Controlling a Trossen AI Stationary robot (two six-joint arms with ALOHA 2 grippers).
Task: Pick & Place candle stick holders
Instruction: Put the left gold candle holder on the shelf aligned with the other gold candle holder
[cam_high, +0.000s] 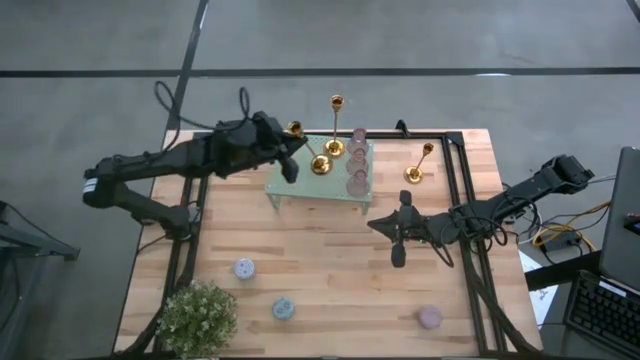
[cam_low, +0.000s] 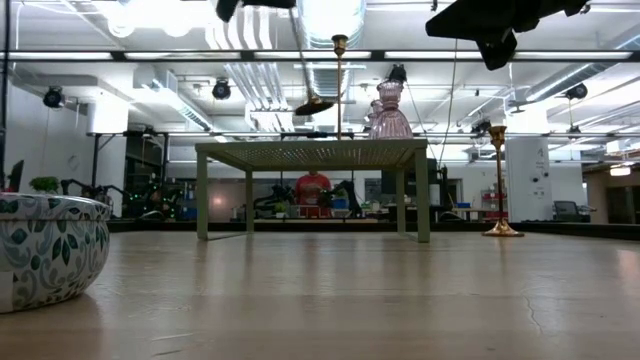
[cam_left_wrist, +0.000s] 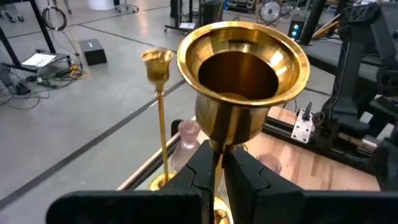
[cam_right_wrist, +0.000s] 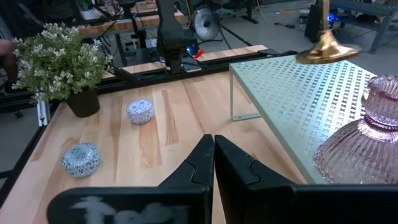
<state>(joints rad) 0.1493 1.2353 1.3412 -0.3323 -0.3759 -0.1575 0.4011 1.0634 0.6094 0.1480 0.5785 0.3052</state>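
Observation:
My left gripper (cam_high: 291, 152) is shut on a gold candlestick (cam_high: 306, 146) above the mint-green rack (cam_high: 300, 185). Its cup (cam_left_wrist: 242, 65) fills the left wrist view. A second gold candlestick (cam_high: 336, 125) stands on its round base on the rack, beside several pink glass holders (cam_high: 357, 160). A third gold candlestick (cam_high: 419, 165) stands on the table right of the rack. Three small round tins (cam_high: 244, 268), (cam_high: 283, 308), (cam_high: 429, 317) sit on the near part of the table. My right gripper (cam_high: 399, 238) is shut and empty, near the rack's right end. My left gripper pinches the candlestick's thin stem (cam_left_wrist: 218, 152) just below the cup, between its two fingers. The fingers come about level from the table's left and lie across the stem. The candlestick is tilted, and its round base (cam_low: 313, 105) hangs clear above the rack top.
A bushy potted plant (cam_high: 197, 318) stands at the near left corner; its pot (cam_low: 45, 250) is plain black. Black rails (cam_high: 462, 200) run along the table's sides. A person in red (cam_low: 314, 190) is in the room beyond.

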